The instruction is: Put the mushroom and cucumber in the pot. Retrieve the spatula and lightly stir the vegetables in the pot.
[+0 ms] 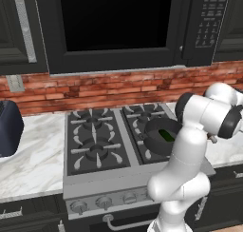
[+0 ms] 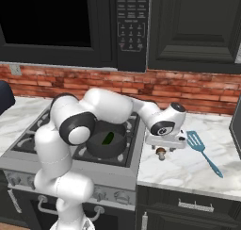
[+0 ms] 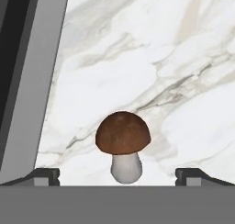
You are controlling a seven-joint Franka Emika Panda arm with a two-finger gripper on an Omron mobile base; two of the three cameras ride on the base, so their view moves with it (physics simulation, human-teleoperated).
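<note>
The hand view showed the mushroom (image 3: pixel 123 147) up close, brown cap over a white stem, lying on its side at lower centre of the frame on the marble tabletop (image 3: pixel 151 58), with the grey stove edge (image 3: pixel 32 103) running down the left side. The gripper (image 3: pixel 123 175) had its two tips spread wide apart, one on each side of the mushroom and clear of it.

The right base view showed the spatula (image 2: pixel 202 151) lying at centre right on the tabletop, just right of the hand, and the cucumber (image 2: pixel 108 138) inside the pot (image 2: pixel 107 146) on the stove, left of the hand.

The left base view showed the pot (image 1: pixel 159 137) at centre right, partly behind the arm, the cucumber (image 1: pixel 166 135) within.

The arm reached from lower left rightward across the stove, its hand pointing down over the mushroom (image 2: pixel 161 152).
</note>
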